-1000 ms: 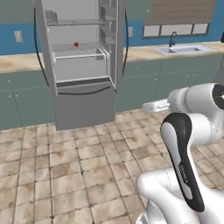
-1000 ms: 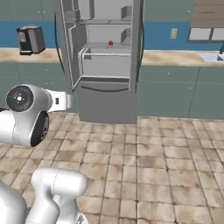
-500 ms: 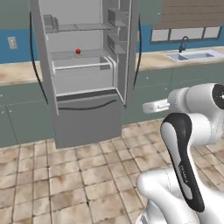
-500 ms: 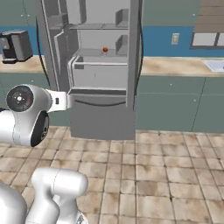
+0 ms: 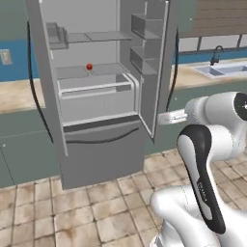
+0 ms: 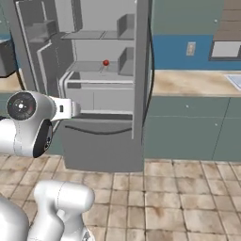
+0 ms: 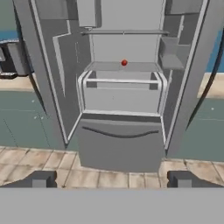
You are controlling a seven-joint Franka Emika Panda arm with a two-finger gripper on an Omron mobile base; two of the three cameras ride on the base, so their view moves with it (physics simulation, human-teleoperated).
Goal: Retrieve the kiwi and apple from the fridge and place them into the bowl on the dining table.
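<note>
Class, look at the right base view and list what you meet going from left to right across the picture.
Robot arm → open fridge with the apple on its shelf → wall socket → sink at the right edge.

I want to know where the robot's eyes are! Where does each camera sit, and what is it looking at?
Left base view: behind the arm on its left, facing the open fridge; the white arm fills the lower right.
Right base view: behind the arm on its right, facing the same fridge; the arm rises at lower left.
Hand view: on the hand, looking straight into the fridge; the open gripper shows two dark fingertips at the bottom.
All three share the red apple on a shelf.
</note>
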